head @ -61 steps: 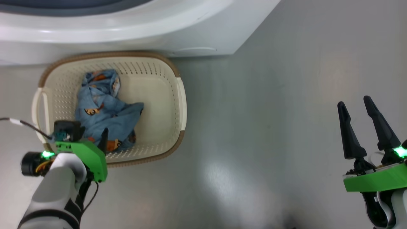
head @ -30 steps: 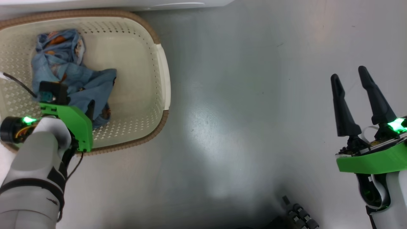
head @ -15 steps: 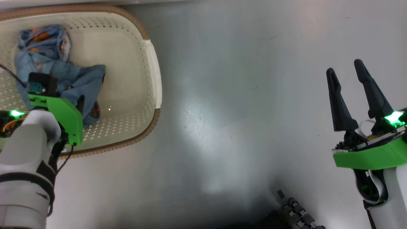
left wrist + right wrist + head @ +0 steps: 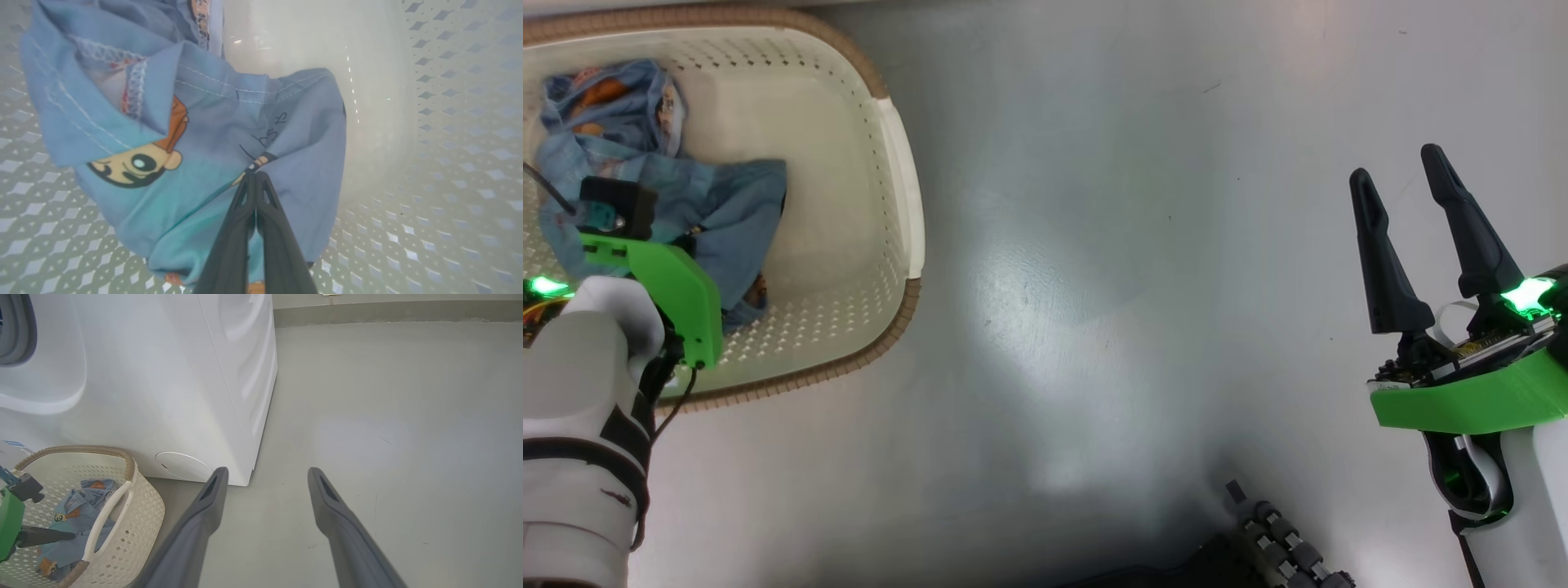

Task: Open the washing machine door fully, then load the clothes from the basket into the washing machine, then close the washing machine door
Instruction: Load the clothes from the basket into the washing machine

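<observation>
1. Grey glossy floor point(image 4: 1094, 286) spreads under us and runs to a wall point(image 4: 408, 306) at the far edge; the white washer point(image 4: 163, 375) stands on it.
2. We see the basket point(image 4: 894, 163) on the floor, just beside the washer's front.
3. Blue clothes point(image 4: 727, 212) lie bunched inside the basket, toward one side.
4. Our left tool point(image 4: 255, 175) reaches into the basket, its fingers pressed together and pinching a fold of the clothes.
5. Our right tool point(image 4: 1398, 163) hangs over bare floor, well apart from the basket, with fingers spread and nothing between them.

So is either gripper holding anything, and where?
Left gripper: fingers pinched on a fold in the middle of the light-blue cartoon-print fabric garment. Right gripper holds nothing.
</observation>
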### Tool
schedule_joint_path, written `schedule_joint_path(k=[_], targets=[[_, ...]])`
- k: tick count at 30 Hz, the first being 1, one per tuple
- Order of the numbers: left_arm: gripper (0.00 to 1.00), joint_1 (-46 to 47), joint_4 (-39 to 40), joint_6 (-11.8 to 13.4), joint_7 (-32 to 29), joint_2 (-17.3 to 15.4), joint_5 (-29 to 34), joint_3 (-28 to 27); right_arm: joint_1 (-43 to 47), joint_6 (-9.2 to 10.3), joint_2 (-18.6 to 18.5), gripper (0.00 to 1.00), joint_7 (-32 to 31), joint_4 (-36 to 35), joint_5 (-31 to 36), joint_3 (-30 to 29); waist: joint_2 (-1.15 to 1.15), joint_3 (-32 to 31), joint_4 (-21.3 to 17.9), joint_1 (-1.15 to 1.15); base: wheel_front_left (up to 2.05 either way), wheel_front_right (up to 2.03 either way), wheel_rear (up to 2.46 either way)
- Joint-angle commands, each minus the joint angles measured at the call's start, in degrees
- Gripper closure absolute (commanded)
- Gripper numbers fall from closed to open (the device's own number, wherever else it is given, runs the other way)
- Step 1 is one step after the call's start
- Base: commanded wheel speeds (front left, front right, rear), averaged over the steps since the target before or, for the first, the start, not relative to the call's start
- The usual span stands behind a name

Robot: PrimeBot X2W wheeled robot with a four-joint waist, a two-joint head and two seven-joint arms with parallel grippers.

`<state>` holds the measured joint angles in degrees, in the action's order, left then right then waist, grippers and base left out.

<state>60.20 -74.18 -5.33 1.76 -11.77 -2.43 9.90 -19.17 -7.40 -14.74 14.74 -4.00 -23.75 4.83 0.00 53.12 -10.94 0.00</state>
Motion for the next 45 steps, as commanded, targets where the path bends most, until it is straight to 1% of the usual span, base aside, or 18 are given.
schedule_joint_path(k=[1,12,15,18,22,26,27,28,35,45], targets=[[1.00,-0.9,0.2,-0.1,0.4,-2.3,-0.8,-0.8,1.0,-0.09,-0.8,0.00,0.3,-1.3,-0.1,0.9,0.00,-0.1,0.1,0.00,0.00,0.00,0.00],[1.00,-1.2,0.2,-0.2,4.9,-1.1,-3.5,-1.6,1.5,-0.09,-1.1,0.00,0.3,-1.4,0.3,0.2,0.00,-2.2,2.1,0.00,0.00,0.00,0.00],[1.00,-1.5,0.2,-0.2,8.2,-0.2,-4.7,-2.1,1.6,-0.09,-1.3,0.00,0.3,-1.4,0.4,-0.2,0.00,-3.5,3.3,0.00,0.00,0.00,0.00],[1.00,-1.8,0.2,-0.3,9.8,0.2,-5.2,-2.3,2.0,-0.09,-1.4,0.00,0.3,-1.3,0.5,-0.3,0.00,-4.6,3.9,0.00,0.00,0.00,0.00],[1.00,-2.6,0.5,-0.7,12.1,0.9,-6.7,-3.0,2.7,-0.09,-1.7,0.00,0.3,-1.0,0.6,-0.7,0.00,-7.0,5.0,0.00,0.00,0.00,0.00],[1.00,-4.3,2.4,-1.0,13.1,1.9,-8.1,-3.8,3.8,-0.09,-2.0,0.00,0.3,-0.6,0.7,-1.1,0.00,-10.3,6.1,0.00,0.00,0.00,0.00],[1.00,-5.5,5.3,-1.1,13.2,2.3,-8.9,-4.4,4.6,-0.09,-2.2,0.00,0.3,-0.3,0.8,-1.3,0.00,-12.1,6.6,0.00,0.00,0.00,0.00],[1.00,-5.5,5.3,-1.1,13.2,2.3,-8.9,-4.4,4.6,-0.09,-2.2,0.00,0.3,-0.3,0.8,-1.3,0.00,-12.1,6.6,0.00,0.00,0.00,0.00],[1.00,-12.4,17.6,-1.5,13.2,3.4,-10.4,-7.3,8.1,-0.09,-2.7,0.00,0.3,0.5,1.0,-2.3,0.00,-18.7,7.9,0.00,0.00,0.00,0.00],[1.00,-21.5,30.0,-1.9,13.2,4.6,-9.4,-10.5,13.7,-0.09,-2.4,0.00,0.3,1.8,1.3,-3.6,0.00,-28.1,8.4,0.00,0.00,0.00,0.00]])
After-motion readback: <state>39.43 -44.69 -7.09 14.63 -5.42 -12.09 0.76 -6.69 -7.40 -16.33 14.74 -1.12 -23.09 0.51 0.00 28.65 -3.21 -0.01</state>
